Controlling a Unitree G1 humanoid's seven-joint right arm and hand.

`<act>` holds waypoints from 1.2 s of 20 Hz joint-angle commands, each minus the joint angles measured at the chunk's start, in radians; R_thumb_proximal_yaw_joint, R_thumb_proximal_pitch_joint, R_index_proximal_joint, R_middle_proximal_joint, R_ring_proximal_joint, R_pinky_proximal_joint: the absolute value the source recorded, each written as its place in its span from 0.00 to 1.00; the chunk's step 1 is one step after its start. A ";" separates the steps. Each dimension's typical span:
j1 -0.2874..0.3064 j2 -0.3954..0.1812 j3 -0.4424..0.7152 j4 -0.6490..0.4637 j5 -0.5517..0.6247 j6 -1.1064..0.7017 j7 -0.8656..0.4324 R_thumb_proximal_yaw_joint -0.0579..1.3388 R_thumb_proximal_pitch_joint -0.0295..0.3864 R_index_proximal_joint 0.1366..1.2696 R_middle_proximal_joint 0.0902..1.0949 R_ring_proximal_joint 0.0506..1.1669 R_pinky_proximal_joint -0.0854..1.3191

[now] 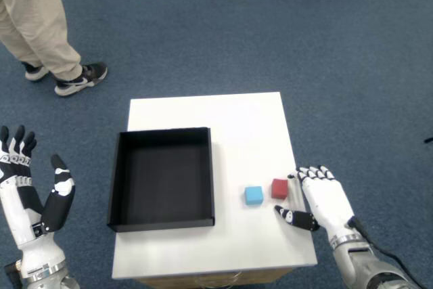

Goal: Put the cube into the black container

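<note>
now the white counter (pixel 230 120) stands on blue carpet (pixel 338 45), and the black container (pixel 162 177) sits on its left half, open at the top with nothing inside. to the right of the container, a little apart from its right wall, lies a blue cube (pixel 254 195). a red cube (pixel 280 188) lies just to the right of the blue one, with a small gap between them, so it is the farther of the two from the container. both cubes rest flat on the counter, level with the container's lower half.

further right of the container, near the counter's right edge, the right hand (pixel 321 197) is low over the surface with its palm turned toward the cubes. its fingers (pixel 312 172) are stretched out and slightly apart, holding nothing. the thumb (pixel 295 217) sticks out toward the container, below the red cube. the index finger reaches up just beside the red cube's right side; whether it touches the cube cannot be told from this view.

off the counter, to the left of the container, the left hand (pixel 30 191) is raised with its fingers spread wide, gripping nothing. beyond the container, on the carpet at the upper left, a person (pixel 37 18) in beige trousers and dark shoes stands well apart from the counter.
</note>
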 commanded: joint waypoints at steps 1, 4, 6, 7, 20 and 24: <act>-0.029 -0.020 -0.021 -0.034 0.023 0.024 0.010 0.59 0.03 0.26 0.15 0.16 0.13; -0.025 -0.013 -0.025 -0.042 0.025 0.035 0.030 0.59 0.03 0.26 0.15 0.16 0.13; -0.020 -0.009 -0.026 -0.047 0.025 0.039 0.033 0.59 0.03 0.27 0.15 0.16 0.13; -0.018 -0.006 -0.026 -0.049 0.025 0.040 0.033 0.58 0.03 0.27 0.15 0.16 0.13; -0.038 0.023 -0.013 -0.071 -0.002 0.034 0.018 0.58 0.03 0.28 0.15 0.16 0.13; -0.042 0.025 -0.010 -0.068 -0.009 0.035 0.018 0.57 0.03 0.29 0.15 0.16 0.14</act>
